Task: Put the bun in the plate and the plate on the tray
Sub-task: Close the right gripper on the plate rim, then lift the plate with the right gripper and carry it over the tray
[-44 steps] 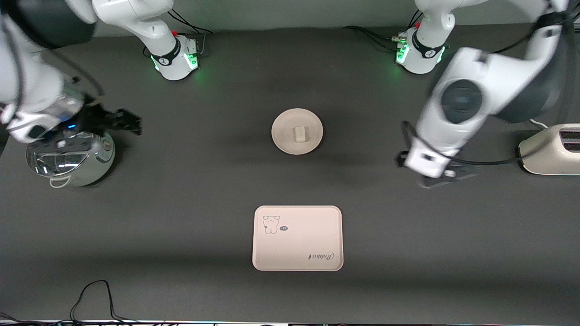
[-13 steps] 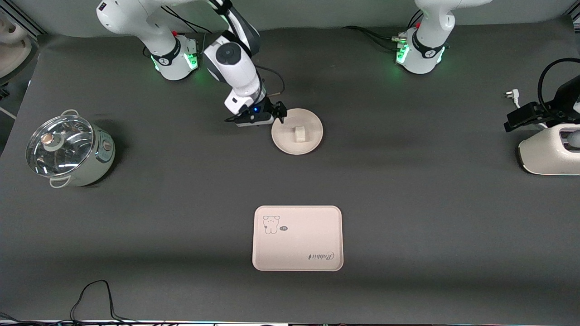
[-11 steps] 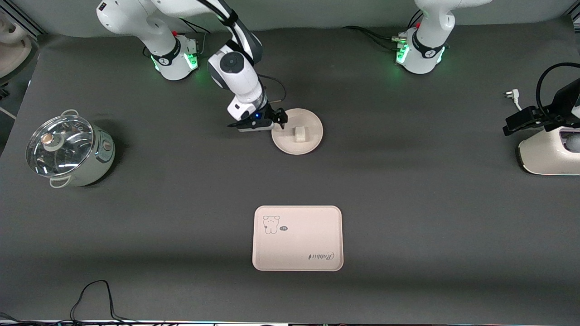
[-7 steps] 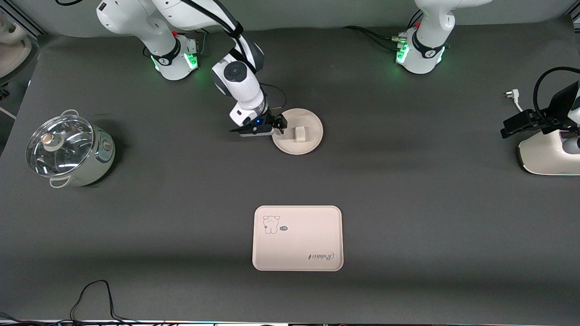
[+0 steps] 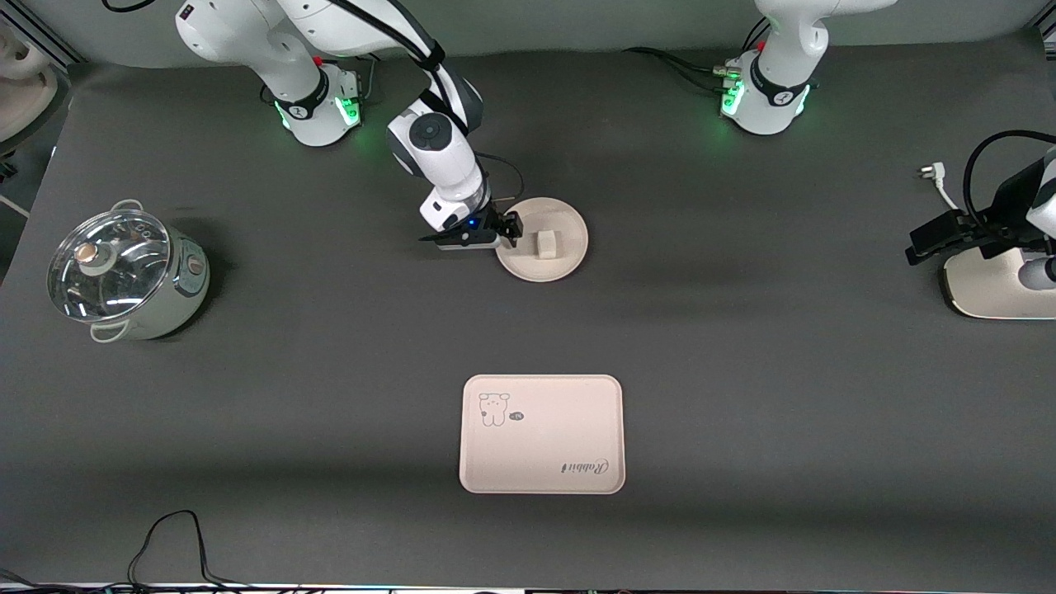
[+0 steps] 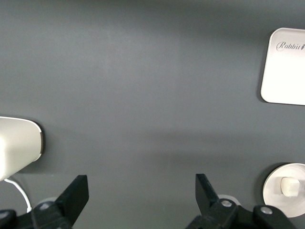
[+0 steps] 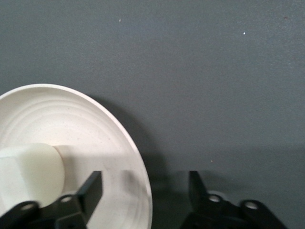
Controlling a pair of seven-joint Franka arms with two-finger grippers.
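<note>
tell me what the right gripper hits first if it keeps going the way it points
Most likely the plate: the right gripper, open, straddles its rim, one finger over the plate beside the bun, the other over bare table. Depth is unclear.

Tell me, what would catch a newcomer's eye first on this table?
Probably the right gripper, open with one finger on each side of the rim of the round plate in the middle of the table, where the bun already sits. Nearer the camera lies the tray with its cartoon animal, bare. The left gripper waits open by the toaster.
</note>
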